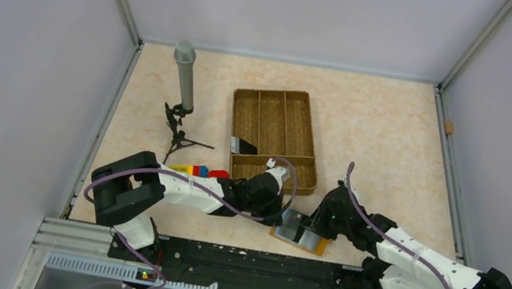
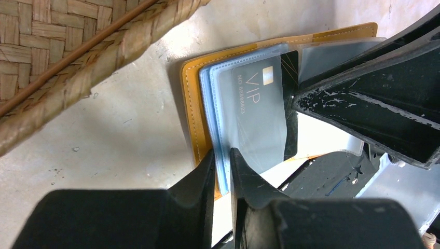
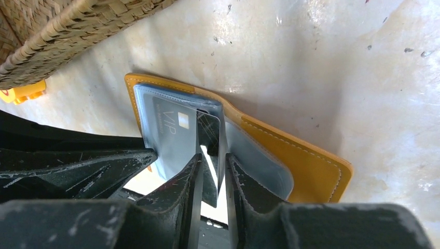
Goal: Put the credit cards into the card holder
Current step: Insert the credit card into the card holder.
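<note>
Right at the tips of the left gripper [image 2: 224, 168] lies the card holder [image 2: 193, 104], opened flat on the table [image 1: 380, 134]. The two fingers are pressed together on the near edge of its clear sleeves [image 2: 215, 104]. Coming in from the opposite side, the right gripper [image 3: 212, 162] has its fingers closing around the black end of a grey card [image 3: 210, 129], and the card is already almost all the way inside a sleeve just ahead of those fingertips. The two grippers are nearly nose to nose over the holder.

It's a tan-orange cover with pale stitching along the rim and light blue plastic pockets stacked inside. The grey VIP card [image 2: 254, 109] with a small chip shows through the top pocket, directly beyond the left fingertips.

Beyond both grippers runs the rim of the woven tray [image 3: 78, 31], close to the holder but not touching it. A yellow block [image 3: 23, 92] peeks out past the tray's corner, off to the right gripper's left. A microphone on a tripod [image 1: 184, 74] stands well apart, far beyond the left arm. Each gripper crowds the other's side of the holder.
</note>
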